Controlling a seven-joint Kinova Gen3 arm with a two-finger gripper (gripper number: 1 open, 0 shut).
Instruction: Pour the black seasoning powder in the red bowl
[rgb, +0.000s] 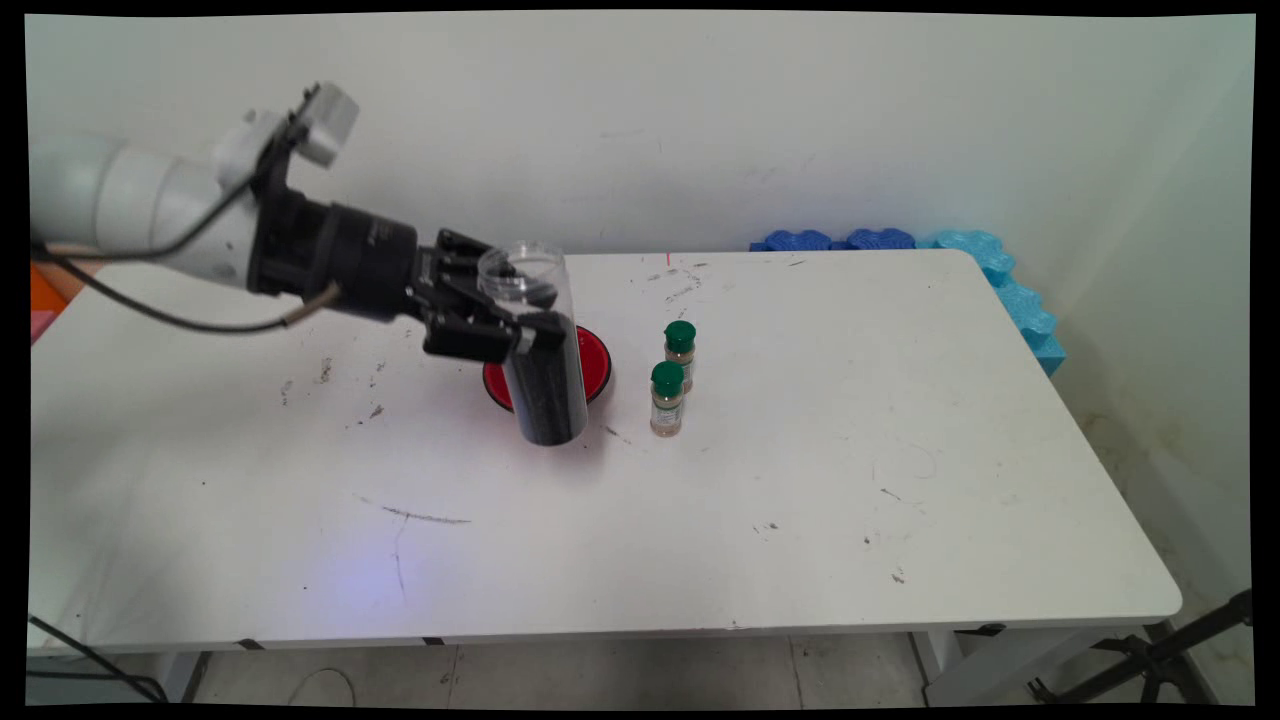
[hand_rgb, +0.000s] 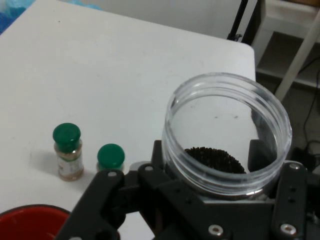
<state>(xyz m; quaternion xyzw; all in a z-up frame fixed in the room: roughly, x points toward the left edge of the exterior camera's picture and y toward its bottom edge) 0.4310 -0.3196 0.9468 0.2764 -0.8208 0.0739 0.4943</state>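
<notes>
Arm reaches in from frame left, black two-finger gripper (rgb: 505, 325) clamped on clear plastic jar (rgb: 540, 350) of dark grains, tilted above red round dish (rgb: 597, 362).

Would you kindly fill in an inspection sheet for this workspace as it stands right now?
Surface: white table, scuffed with dark marks.
Job's things: clear jar, open-topped, part filled with dark grains, held tilted above the red dish.
Clutter: two green-capped spice bottles upright, right of the dish.
Grippers: gripper, jaws clamped on the jar's sides.
Cables: black cable hanging from the arm.
Surroundings: blue foam pieces along the table's far right edge; white wall; black stand leg at lower right.
</notes>
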